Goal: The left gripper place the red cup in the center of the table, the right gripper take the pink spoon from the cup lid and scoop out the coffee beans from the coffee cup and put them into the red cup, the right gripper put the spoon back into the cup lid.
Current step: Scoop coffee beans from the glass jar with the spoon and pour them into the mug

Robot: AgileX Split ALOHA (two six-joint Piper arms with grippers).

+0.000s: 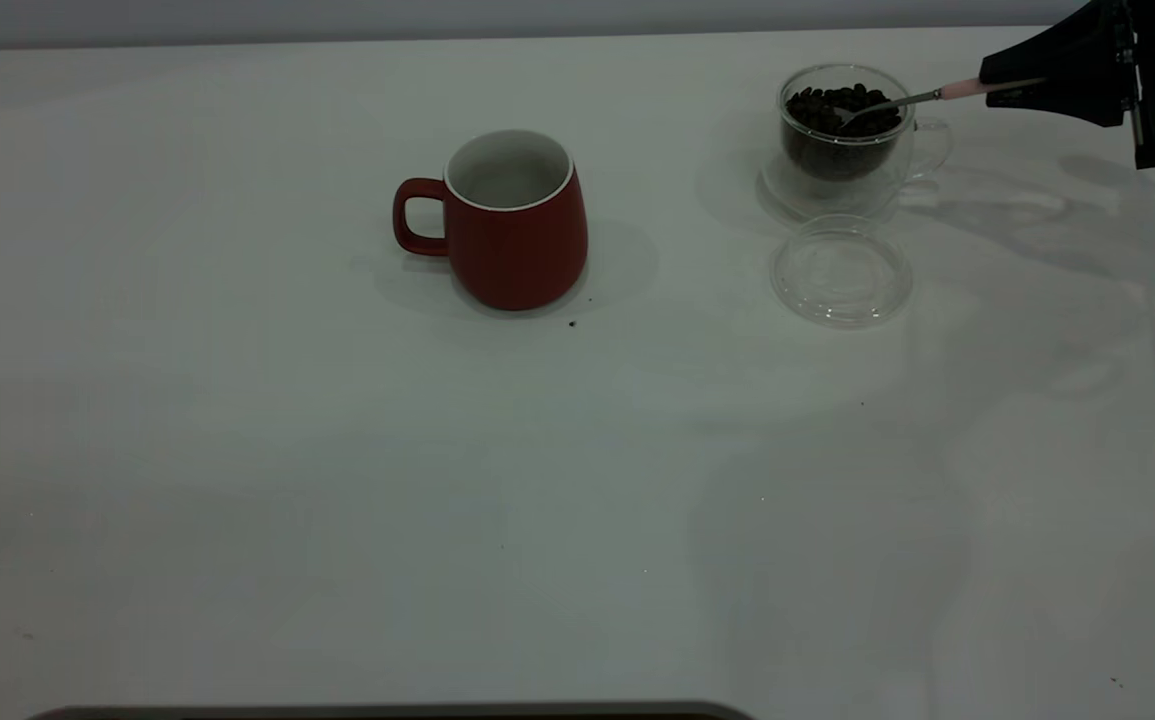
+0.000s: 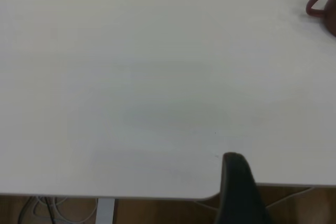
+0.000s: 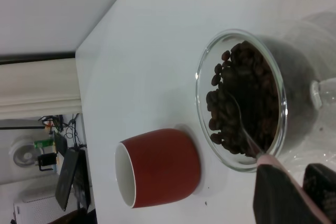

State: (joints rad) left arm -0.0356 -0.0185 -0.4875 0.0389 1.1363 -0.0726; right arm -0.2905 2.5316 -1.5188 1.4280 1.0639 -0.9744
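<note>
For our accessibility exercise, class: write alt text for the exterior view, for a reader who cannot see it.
The right pincer holds a pink spoon with its bowl dipped into the beans in a glass cup at the table's far right. An empty glass lid lies just in front of that cup, and a red cup stands upright near the centre, handle pointing left.

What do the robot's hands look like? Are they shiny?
Not shiny. The right gripper is a matte black, wedge-shaped claw with flat, angular fingers tapering to a point. Of the left gripper, only one dark, rounded finger shows. No markings or cables are visible on either.
</note>
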